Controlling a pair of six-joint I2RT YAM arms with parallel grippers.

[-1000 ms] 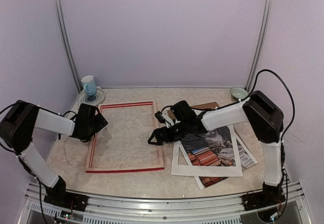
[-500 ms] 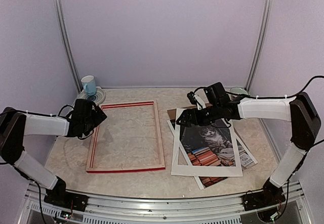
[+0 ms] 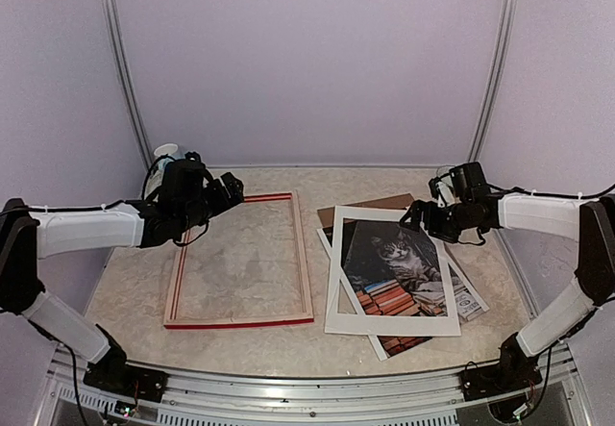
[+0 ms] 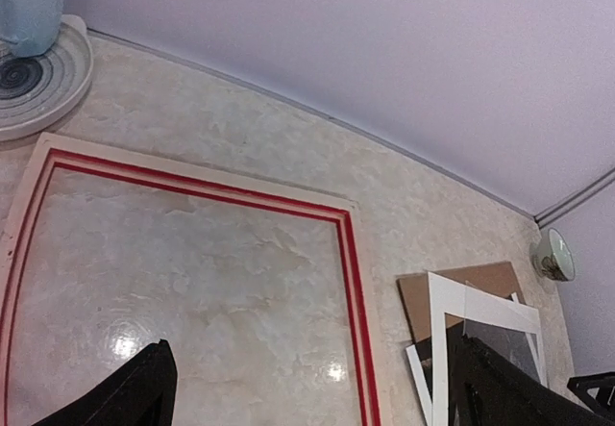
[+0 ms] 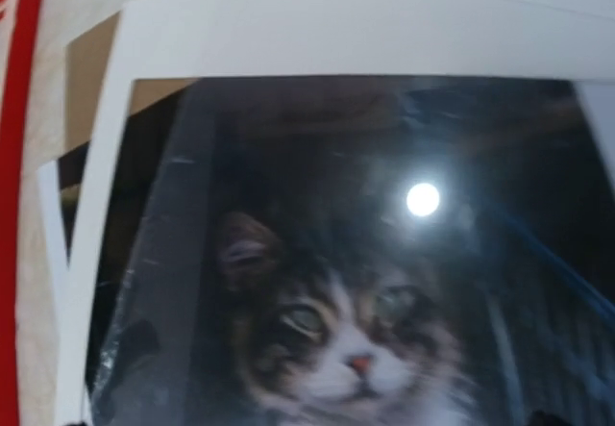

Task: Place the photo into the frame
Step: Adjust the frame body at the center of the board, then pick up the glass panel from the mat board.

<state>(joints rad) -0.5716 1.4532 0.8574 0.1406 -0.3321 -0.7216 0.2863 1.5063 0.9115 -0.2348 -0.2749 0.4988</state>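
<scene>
The photo [image 3: 394,277] lies flat on the table [image 3: 288,344], right of the frame [image 3: 302,263]. The white mat [image 3: 335,291] sits on top of it. The photo is not in the frame yet.

A second ago the right gripper [image 3: 415,217] was low between the frame and the photo. Now it has swung back over the photo's far edge. The left gripper [image 3: 229,195] has moved up to the frame's far left corner.

Both have their jaws wide apart and hold nothing. So I think the pick-up has not begun.
</scene>
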